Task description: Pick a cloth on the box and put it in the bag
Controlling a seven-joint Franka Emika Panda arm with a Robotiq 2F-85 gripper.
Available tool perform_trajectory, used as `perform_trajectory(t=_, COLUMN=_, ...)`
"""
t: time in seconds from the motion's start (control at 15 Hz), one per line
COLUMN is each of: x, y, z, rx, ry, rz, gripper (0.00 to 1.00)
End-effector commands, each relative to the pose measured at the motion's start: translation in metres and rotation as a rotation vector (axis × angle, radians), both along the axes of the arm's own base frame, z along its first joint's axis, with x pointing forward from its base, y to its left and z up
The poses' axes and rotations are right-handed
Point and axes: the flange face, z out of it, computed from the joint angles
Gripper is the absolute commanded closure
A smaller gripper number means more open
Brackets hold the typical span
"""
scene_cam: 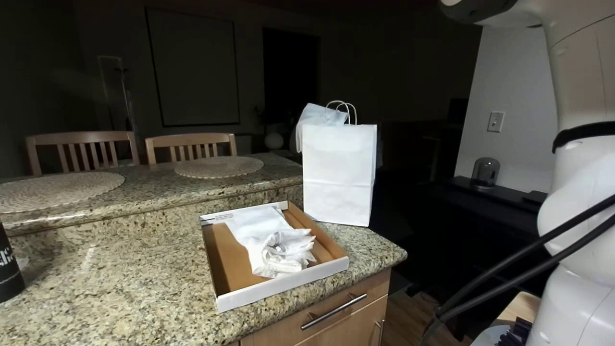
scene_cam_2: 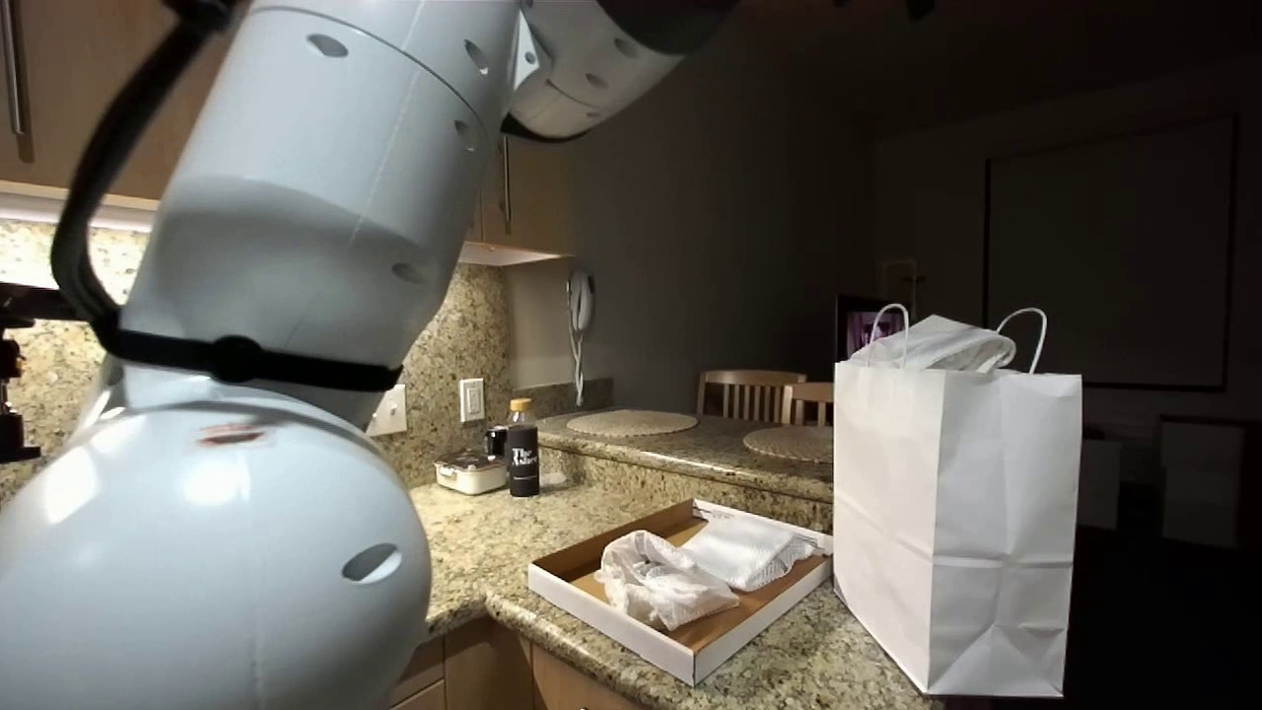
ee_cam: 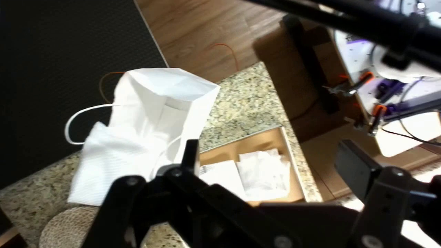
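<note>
Wrist view shows the gripper point(ee_cam: 274, 161) with its fingers point(ee_cam: 355, 167) spread wide, holding nothing. On a dark bottle point(scene_cam_2: 523, 454), white lettering in an exterior view reads "The" above a word starting "Ash", its end too small to make out. Print on the shallow box point(scene_cam: 283, 286) is illegible. Inside the box lie a crumpled white cloth point(ee_cam: 264, 176) and, just beside it, a folded white cloth point(ee_cam: 223, 177). Both are below the gripper and well apart from it, the crumpled one seen in the gap between the fingers. A third white cloth point(ee_cam: 108, 160) hangs over the rim of the upright white paper bag point(scene_cam_2: 956, 523) just beside the box.
</note>
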Motion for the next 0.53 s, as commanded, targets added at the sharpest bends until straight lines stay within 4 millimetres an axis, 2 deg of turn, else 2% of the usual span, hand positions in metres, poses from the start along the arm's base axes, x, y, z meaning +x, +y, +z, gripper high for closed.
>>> perform_trajectory(t=0.0, x=-0.018, y=-0.001, z=0.007, rx=0.024, ry=0.012, rz=-0.01, gripper=0.0)
perform_trajectory(t=0.13, x=-0.035, y=-0.003, z=0.015, rx=0.036, ry=0.007, rz=-0.02, gripper=0.0)
perform_trajectory(t=0.47, x=-0.028, y=-0.003, z=0.009, rx=0.044, ry=0.025, rz=-0.014, gripper=0.0)
